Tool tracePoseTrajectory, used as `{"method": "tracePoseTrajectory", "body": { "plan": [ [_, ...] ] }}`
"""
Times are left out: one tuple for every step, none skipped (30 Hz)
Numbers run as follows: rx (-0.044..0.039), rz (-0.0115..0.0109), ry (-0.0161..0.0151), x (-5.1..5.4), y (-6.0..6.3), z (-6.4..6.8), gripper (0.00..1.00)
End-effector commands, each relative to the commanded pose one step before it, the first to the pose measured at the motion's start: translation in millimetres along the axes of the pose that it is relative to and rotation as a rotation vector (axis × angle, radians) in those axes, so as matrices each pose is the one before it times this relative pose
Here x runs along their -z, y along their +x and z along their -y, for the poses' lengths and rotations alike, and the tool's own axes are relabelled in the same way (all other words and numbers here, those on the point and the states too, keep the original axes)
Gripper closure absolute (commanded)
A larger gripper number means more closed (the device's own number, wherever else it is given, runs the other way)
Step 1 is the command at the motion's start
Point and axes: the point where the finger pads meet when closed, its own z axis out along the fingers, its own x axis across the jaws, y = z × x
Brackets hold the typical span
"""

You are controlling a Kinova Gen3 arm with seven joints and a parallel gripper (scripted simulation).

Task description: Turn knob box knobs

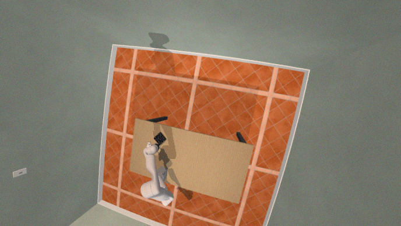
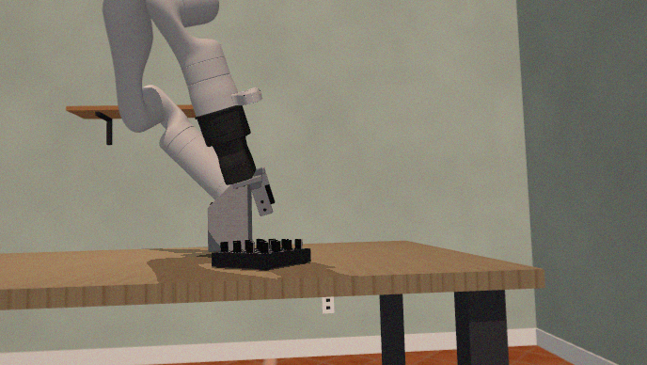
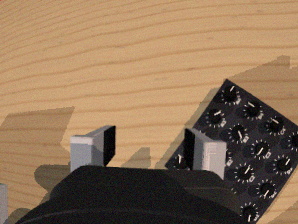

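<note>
The black knob box (image 1: 159, 138) (image 2: 260, 262) (image 3: 257, 127) stands on the table, turned at an angle. In the wrist view it is at the right, partly cut off by the frame and partly behind the right finger and the gripper body. Several black knobs with white lines show on it. The printed names are too small to read surely, so I cannot tell which are C1 and C3. My gripper (image 3: 149, 141) (image 2: 264, 207) is open and empty. It hangs above the box's level, tilted, and the fingers touch no knob. The box's socket cannot be made out.
The wooden table (image 1: 204, 163) (image 2: 400, 263) (image 3: 125, 60) carries the box near one edge. The arm's shadow falls across the table beside the box. The arm's base stands at the table's opposite side. A wall shelf (image 2: 85, 112) is in the background.
</note>
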Motion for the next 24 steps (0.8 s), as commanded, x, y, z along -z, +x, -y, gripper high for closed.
{"method": "tracePoseTrajectory", "body": {
  "plan": [
    [-0.02711,-0.00753,-0.00988,-2.18,-0.88,0.69,0.00],
    [0.00000,0.00000,0.00000,0.00,0.00,0.00,0.00],
    [0.00000,0.00000,0.00000,0.00,0.00,0.00,0.00],
    [0.00000,0.00000,0.00000,0.00,0.00,0.00,0.00],
    [0.00000,0.00000,0.00000,0.00,0.00,0.00,0.00],
    [0.00000,0.00000,0.00000,0.00,0.00,0.00,0.00],
    [-0.02086,-0.00759,-0.00907,-1.37,1.00,-0.32,0.00],
    [-0.00177,-0.00066,-0.00076,-0.11,0.09,-0.03,0.00],
    [0.00000,0.00000,0.00000,0.00,0.00,0.00,0.00],
    [0.00000,0.00000,0.00000,0.00,0.00,0.00,0.00],
    [0.00000,0.00000,0.00000,0.00,0.00,0.00,0.00],
    [0.00000,0.00000,0.00000,0.00,0.00,0.00,0.00],
    [0.00000,0.00000,0.00000,0.00,0.00,0.00,0.00],
    [0.00000,0.00000,0.00000,0.00,0.00,0.00,0.00],
    [0.00000,0.00000,0.00000,0.00,0.00,0.00,0.00],
    [0.00000,0.00000,0.00000,0.00,0.00,0.00,0.00],
    [-0.02044,-0.00788,-0.00868,-1.26,1.04,-0.32,0.00],
    [-0.00173,-0.00069,-0.00073,-0.10,0.09,-0.03,0.00],
    [0.00000,0.00000,0.00000,0.00,0.00,0.00,0.00],
    [0.00000,0.00000,0.00000,0.00,0.00,0.00,0.00],
    [0.00000,0.00000,0.00000,0.00,0.00,0.00,0.00],
    [0.00000,0.00000,0.00000,0.00,0.00,0.00,0.00],
    [0.00000,0.00000,0.00000,0.00,0.00,0.00,0.00],
    [-0.02002,-0.00813,-0.00828,-1.17,1.08,-0.31,0.00]
  ]
}}
